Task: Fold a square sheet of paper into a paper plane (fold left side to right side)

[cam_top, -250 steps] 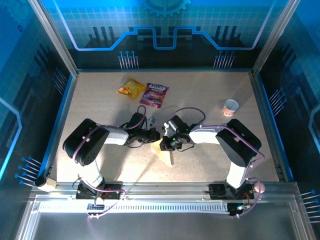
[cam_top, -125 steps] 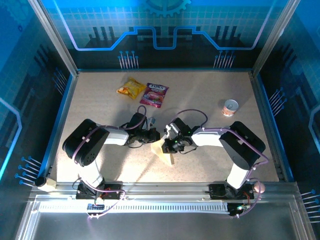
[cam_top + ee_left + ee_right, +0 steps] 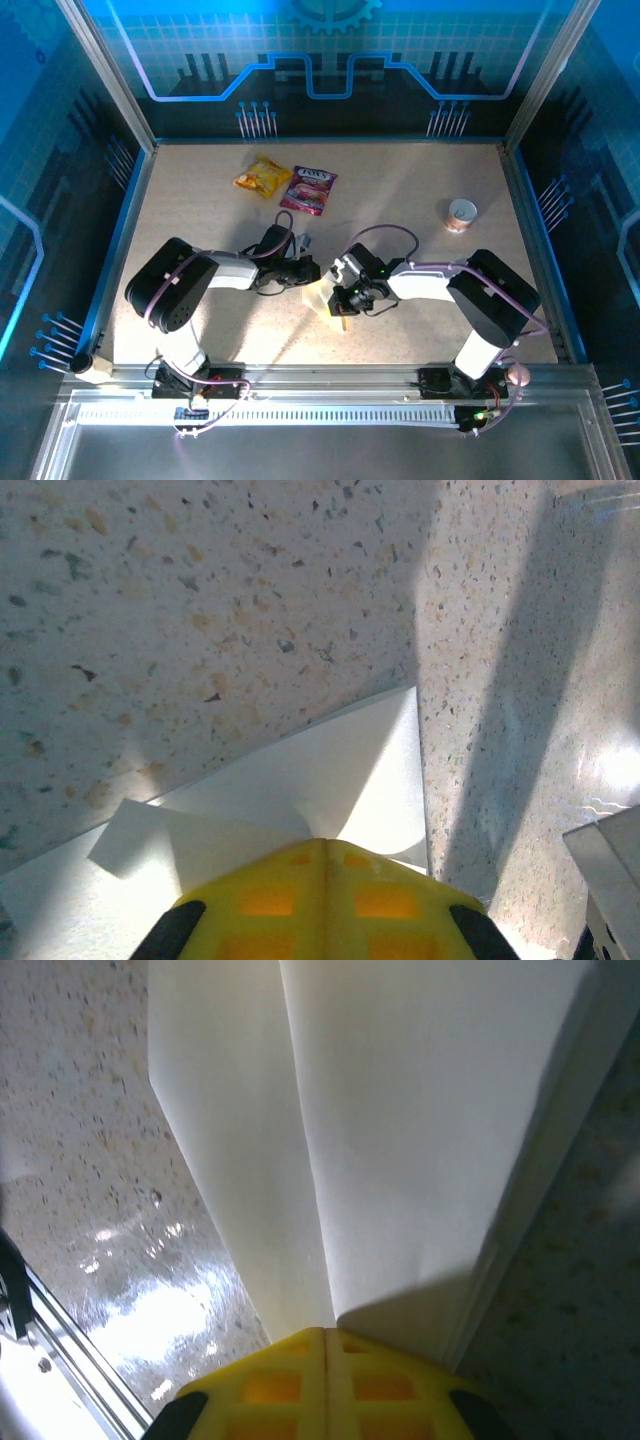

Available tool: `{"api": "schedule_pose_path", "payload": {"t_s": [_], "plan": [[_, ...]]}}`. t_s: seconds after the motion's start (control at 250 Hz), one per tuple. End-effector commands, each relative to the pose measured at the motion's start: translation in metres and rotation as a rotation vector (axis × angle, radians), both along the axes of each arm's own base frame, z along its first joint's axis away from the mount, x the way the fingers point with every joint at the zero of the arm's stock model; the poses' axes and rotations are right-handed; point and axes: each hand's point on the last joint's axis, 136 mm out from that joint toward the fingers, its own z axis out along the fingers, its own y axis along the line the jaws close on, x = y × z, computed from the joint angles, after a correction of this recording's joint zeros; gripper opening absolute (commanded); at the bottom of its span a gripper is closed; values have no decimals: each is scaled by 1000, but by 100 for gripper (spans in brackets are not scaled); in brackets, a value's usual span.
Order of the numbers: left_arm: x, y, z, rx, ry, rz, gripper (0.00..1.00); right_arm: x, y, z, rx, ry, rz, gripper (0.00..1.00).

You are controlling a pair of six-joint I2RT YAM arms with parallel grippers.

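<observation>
Overhead: left arm (image 3: 185, 285) bent at elbow, forearm reaching right, held low. Mirrored right arm (image 3: 480, 290) reaches left. At centre, left gripper (image 3: 308, 275) and right gripper (image 3: 341, 301) sit close together. Wrist views: left yellow fingers (image 3: 260, 905) pressed together, pinching paper (image 3: 330, 780); right yellow fingers (image 3: 385, 1385) likewise clamped on paper.

A plain white creased sheet of paper (image 3: 400, 1140) is showing against a beige stone tabletop (image 3: 200, 220) flecked dark; a yellow snack packet (image 3: 262, 177) and a pink snack packet (image 3: 308, 189) are gleaming.
</observation>
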Motion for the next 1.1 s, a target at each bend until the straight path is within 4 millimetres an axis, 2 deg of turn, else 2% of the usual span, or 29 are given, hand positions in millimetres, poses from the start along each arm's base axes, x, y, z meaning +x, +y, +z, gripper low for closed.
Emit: {"api": "schedule_pose_path", "payload": {"t_s": [0.0, 0.34, 0.495, 0.579, 0.655, 0.747, 0.851, 0.979, 1.095], "plan": [[-18, 32, -43, 172, 119, 65, 0, -33, -23, -16, -100, 89, 32, 0], [-17, 31, -39, 167, 110, 55, 0, -43, -32, -15, -107, 96, 28, 0], [-12, 21, -25, 118, 88, 35, 0, -45, -26, -2, -63, 91, 47, 0], [-6, 11, -6, 66, 62, 22, 2, -40, -21, 14, -16, 62, 55, 4], [2, 2, 19, 14, 25, 12, 5, -32, -17, 33, 38, 28, 49, 8], [12, -7, 55, -39, -30, 4, 14, -20, -21, 51, 87, -18, 25, 14], [20, -10, 97, -77, -104, 2, 26, -6, -33, 60, 105, -58, -15, 23], [22, 2, 131, -67, -185, 35, 41, 7, -41, 61, 118, -97, -39, 37], [14, 26, 138, -27, -222, 86, 47, 15, -35, 59, 151, -132, -20, 45]]}}
